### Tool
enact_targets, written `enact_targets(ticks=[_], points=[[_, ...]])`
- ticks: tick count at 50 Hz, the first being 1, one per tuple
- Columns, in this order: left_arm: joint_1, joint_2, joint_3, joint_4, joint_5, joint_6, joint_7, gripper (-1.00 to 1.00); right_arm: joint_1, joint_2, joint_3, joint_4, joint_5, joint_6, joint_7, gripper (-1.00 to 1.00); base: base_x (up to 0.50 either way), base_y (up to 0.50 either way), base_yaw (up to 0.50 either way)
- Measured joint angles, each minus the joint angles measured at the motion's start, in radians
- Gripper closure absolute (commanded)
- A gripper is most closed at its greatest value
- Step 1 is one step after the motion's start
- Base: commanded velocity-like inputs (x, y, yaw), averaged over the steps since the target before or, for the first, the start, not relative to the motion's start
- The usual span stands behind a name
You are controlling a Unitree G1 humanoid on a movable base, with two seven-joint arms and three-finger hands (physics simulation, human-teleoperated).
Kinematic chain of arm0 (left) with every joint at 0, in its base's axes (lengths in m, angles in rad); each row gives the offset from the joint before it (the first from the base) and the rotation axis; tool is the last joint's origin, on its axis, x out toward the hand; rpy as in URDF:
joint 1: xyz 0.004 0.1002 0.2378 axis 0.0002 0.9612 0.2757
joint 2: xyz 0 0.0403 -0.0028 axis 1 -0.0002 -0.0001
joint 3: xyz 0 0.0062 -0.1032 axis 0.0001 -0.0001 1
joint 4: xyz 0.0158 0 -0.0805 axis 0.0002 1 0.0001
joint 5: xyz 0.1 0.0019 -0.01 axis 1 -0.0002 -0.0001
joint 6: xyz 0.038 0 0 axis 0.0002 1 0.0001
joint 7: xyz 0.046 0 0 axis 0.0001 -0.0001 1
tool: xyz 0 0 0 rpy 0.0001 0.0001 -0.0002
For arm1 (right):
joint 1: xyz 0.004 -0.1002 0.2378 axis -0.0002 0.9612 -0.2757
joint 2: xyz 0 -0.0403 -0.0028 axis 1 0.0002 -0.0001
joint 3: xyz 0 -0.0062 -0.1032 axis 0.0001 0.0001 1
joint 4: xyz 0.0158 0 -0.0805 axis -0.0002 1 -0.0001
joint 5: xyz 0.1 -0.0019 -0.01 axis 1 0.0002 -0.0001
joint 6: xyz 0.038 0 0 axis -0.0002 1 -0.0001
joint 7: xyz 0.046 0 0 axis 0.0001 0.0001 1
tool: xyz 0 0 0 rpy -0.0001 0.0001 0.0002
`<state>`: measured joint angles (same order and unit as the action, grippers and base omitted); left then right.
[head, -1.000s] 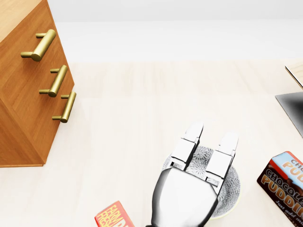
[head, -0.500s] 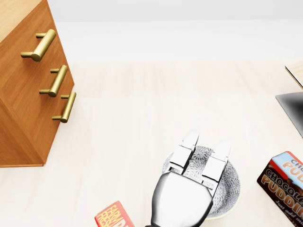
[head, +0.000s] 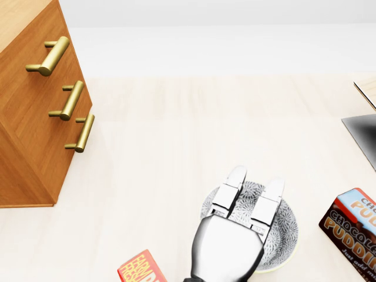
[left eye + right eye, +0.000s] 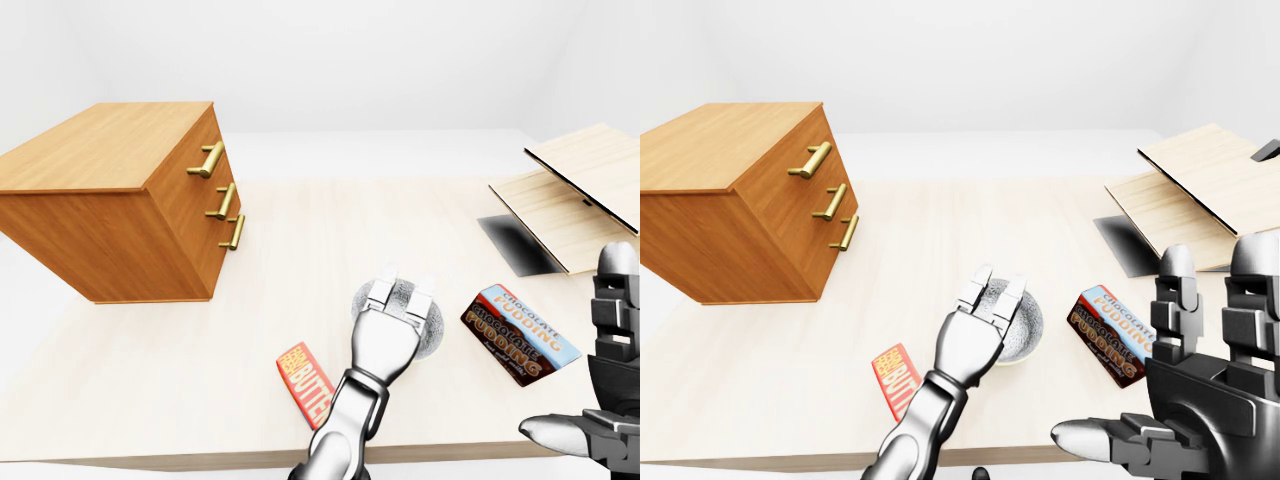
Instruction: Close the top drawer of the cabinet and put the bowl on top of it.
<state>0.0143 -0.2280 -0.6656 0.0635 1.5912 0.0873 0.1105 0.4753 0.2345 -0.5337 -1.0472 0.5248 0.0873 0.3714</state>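
Observation:
The wooden cabinet (image 4: 110,200) stands at the left of the table, and all its drawers sit flush. The top drawer's brass handle (image 3: 50,56) sticks out toward the right. A grey patterned bowl (image 3: 286,226) rests on the table at the bottom middle of the head view. My left hand (image 3: 256,179) lies flat over the bowl, open, with its fingers (image 3: 235,182) stretched across the rim. Whether the hand touches the bowl is hidden. My right hand (image 4: 1185,340) hovers open at the bottom right, holding nothing.
A chocolate pudding box (image 3: 352,226) lies just right of the bowl. A red butter box (image 3: 138,267) lies to the bowl's lower left. Light wooden boards (image 4: 575,200) over a dark panel (image 3: 361,132) stand at the right. The table's near edge (image 4: 150,462) runs along the bottom.
My left hand slid a little toward the bottom of the head view, so its fingertips now end over the bowl's far rim. It has barely moved in the last half second.

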Motion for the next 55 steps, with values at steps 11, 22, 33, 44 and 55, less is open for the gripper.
enact_targets(ticks=[11, 22, 33, 44, 55], points=[[-0.012, -0.011, 0.011, 0.045, -0.007, 0.000, 0.018, -1.00, 0.000, 0.000, 0.000, 0.000, 0.000, 0.000, 0.001, -1.00, 0.00, 0.00, 0.00], [-0.027, -0.021, 0.029, 0.094, -0.017, 0.000, 0.035, -1.00, 0.006, 0.000, 0.007, 0.000, -0.003, 0.000, 0.003, -1.00, 0.00, 0.00, 0.00], [-0.038, -0.028, 0.041, 0.123, -0.021, 0.000, 0.044, -1.00, 0.010, -0.002, 0.010, 0.000, 0.000, 0.000, 0.003, -1.00, 0.00, 0.00, 0.00], [-0.048, -0.033, 0.054, 0.153, -0.026, 0.000, 0.054, -1.00, 0.015, -0.006, 0.012, 0.000, 0.005, 0.000, 0.001, -1.00, 0.00, 0.00, 0.00], [-0.062, -0.039, 0.072, 0.194, -0.040, 0.000, 0.074, -1.00, 0.016, -0.007, 0.012, 0.000, 0.007, 0.000, 0.000, -1.00, 0.00, 0.00, 0.00]])
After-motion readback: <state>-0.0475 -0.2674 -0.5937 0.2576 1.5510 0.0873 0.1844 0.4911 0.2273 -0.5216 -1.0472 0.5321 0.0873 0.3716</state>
